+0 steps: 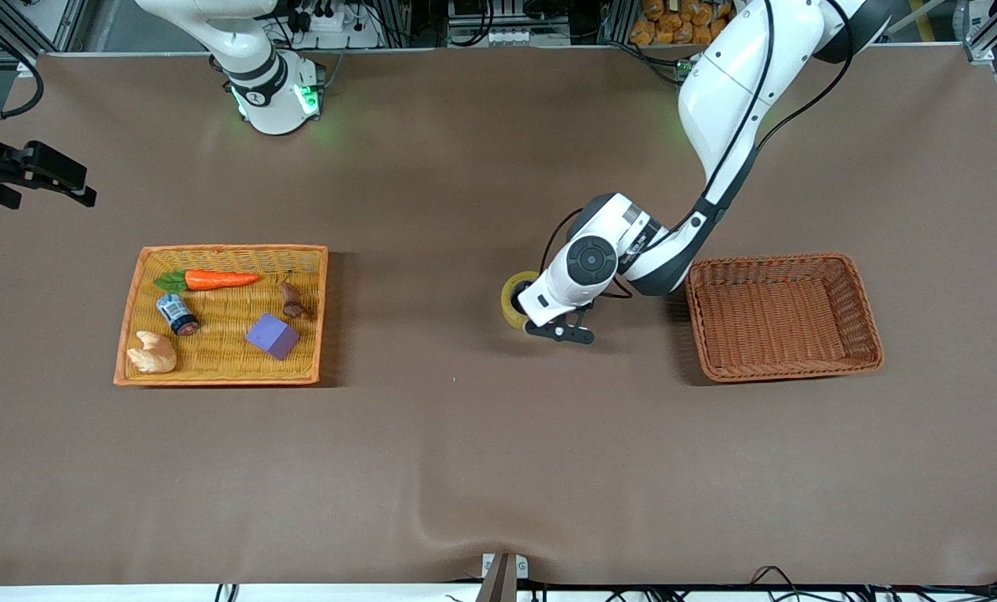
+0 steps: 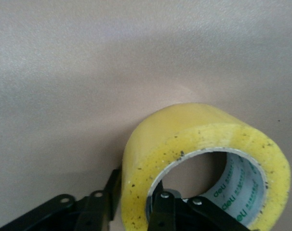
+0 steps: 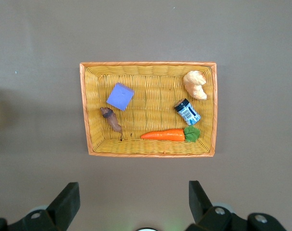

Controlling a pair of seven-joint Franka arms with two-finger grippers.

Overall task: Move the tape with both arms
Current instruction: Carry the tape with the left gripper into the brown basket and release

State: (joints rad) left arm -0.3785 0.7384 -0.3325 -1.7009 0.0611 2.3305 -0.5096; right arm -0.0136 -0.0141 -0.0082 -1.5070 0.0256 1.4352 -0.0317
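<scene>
The table [image 1: 482, 468] was covered with a brown cloth, and most of it lay bare, above all the wide strip near the front camera and the middle part between the two baskets. The tape [image 1: 511, 301] was in that middle part, lying flat on the cloth, between the yellow tray [image 1: 222, 378] at the right arm's end and the brown basket [image 1: 787, 368] at the left arm's end, nearer to the brown basket. The left gripper [image 1: 559, 332] was down at the tape, and its arm covered a part of the roll in the front view. The left wrist view showed more: one finger [image 2: 160, 211] was inside the core of the tape [image 2: 194, 144] and the other one outside the yellow wall, so the gripper was clamped on the wall of the roll. The brown basket stood just beside the left arm's elbow. The yellow tray held a carrot [image 1: 214, 279], a small jar [image 1: 177, 313], a purple cube [image 1: 273, 336], a pale bread-like piece [image 1: 152, 353] and a brown piece [image 1: 293, 300]. The right gripper [image 1: 47, 177] waited at the table's edge at the right arm's end, and its wrist view looked down on the yellow tray [image 3: 148, 153] with the fingers [image 3: 66, 204] spread wide and holding nothing.
</scene>
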